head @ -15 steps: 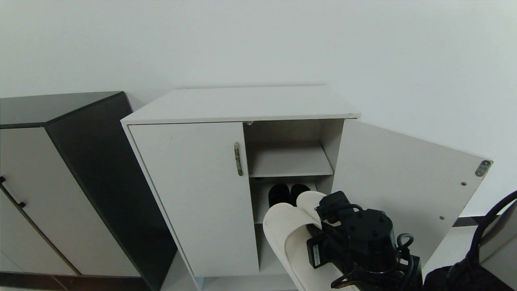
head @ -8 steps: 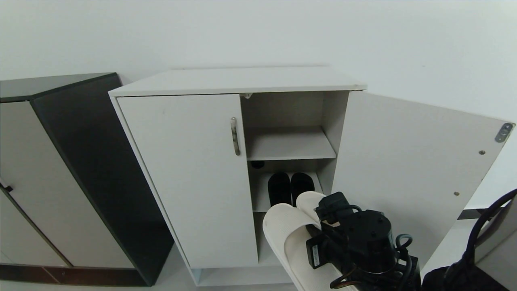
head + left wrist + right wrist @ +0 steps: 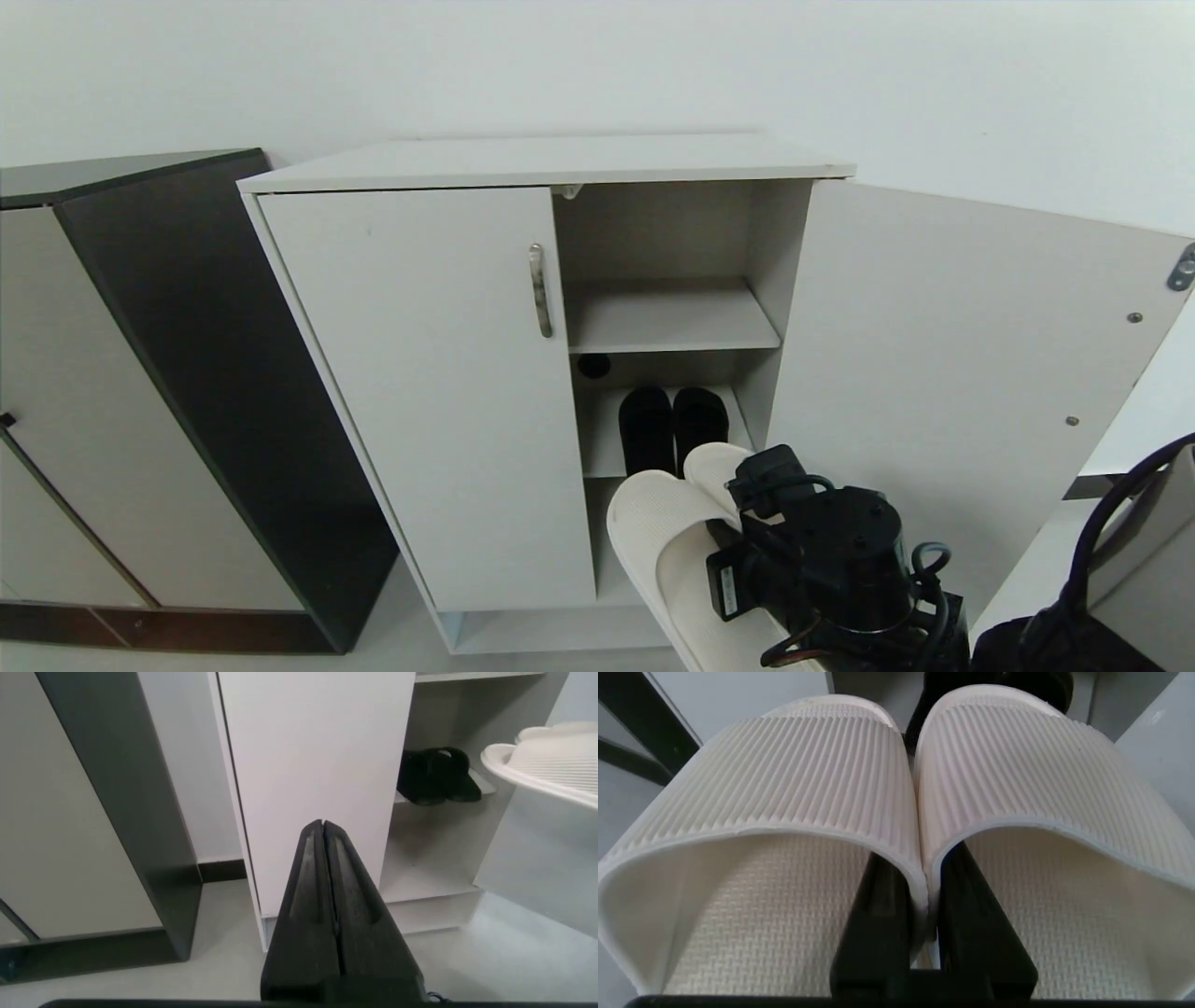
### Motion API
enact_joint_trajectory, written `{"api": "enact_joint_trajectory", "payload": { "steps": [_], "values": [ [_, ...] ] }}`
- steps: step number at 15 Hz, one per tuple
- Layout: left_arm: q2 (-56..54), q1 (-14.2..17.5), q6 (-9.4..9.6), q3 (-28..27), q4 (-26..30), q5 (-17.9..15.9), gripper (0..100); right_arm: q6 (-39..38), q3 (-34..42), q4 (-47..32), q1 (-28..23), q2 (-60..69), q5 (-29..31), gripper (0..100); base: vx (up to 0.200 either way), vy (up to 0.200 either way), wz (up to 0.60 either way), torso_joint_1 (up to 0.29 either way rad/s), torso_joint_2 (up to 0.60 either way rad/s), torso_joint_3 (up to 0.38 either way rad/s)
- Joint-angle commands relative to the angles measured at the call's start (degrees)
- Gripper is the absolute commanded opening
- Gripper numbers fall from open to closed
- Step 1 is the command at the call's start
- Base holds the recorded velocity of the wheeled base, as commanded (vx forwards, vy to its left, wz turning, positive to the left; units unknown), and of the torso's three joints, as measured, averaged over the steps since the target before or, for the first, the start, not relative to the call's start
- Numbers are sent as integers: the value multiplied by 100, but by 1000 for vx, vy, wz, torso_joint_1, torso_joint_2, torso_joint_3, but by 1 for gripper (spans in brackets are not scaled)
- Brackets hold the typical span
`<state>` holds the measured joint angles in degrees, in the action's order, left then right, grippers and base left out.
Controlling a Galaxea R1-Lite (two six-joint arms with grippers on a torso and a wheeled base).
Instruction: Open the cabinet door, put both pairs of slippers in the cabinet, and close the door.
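Pair of cream, ribbed-strap foam slippers point(image 3: 672, 532) carried side by side, toes forward, in front of a white laminate two-door cabinet point(image 3: 551, 163) and not yet inside it. The cabinet's right door point(image 3: 934, 355) stands swung open at 3 o'clock. The left door point(image 3: 420, 373), with a metal bar handle point(image 3: 539, 289), is closed. A pair of black slippers point(image 3: 672, 425) already sits on the middle shelf point(image 3: 602, 448), at 12 o'clock of the cream pair. The upper shelf point(image 3: 667, 322) lies above it and the lowest compartment point(image 3: 607, 560) below. A dark-sided neighbouring cabinet point(image 3: 187, 373) stands at 9 o'clock. The right gripper point(image 3: 922, 905) has its fingers point(image 3: 878, 924) clamped on the two abutting inner side walls of the cream slippers, under the straps. The left gripper point(image 3: 323, 835) hangs free facing the closed door, fingers pressed together on nothing. Handling, as a judgement: the slippers look light, soft and compliant, so the unsupported toes may sag or splay. Their embossed footbeds should resist slipping, and the paired inner walls near mid-length seem the sound place to hold both at once. The right wrist view supplies the grasp detail. The head view supplies the shelf layout and door positions. The left wrist view adds the floor of the lowest compartment and one cream slipper seen from its side.
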<state>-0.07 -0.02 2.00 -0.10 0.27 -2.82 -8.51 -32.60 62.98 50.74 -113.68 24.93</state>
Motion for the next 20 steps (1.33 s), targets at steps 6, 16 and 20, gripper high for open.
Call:
{"api": "enact_joint_trajectory", "payload": {
  "steps": [6, 16, 20],
  "values": [
    [7, 2, -33, 1, 0, 9, 0, 570, -54, 540, -11, -172, 530, 0, 0, 0, 0, 0, 0, 0],
    [7, 2, -24, 1, 0, 9, 0, -995, -4281, -4461, 42, 127, 1647, 0, 0, 0, 0, -2, 65, 33],
    [7, 2, -15, 1, 0, 9, 0, -968, -4431, -4549, 6, 118, 1831, 0, 0, 0, 0, 0, 0, 0]
  ]
}}
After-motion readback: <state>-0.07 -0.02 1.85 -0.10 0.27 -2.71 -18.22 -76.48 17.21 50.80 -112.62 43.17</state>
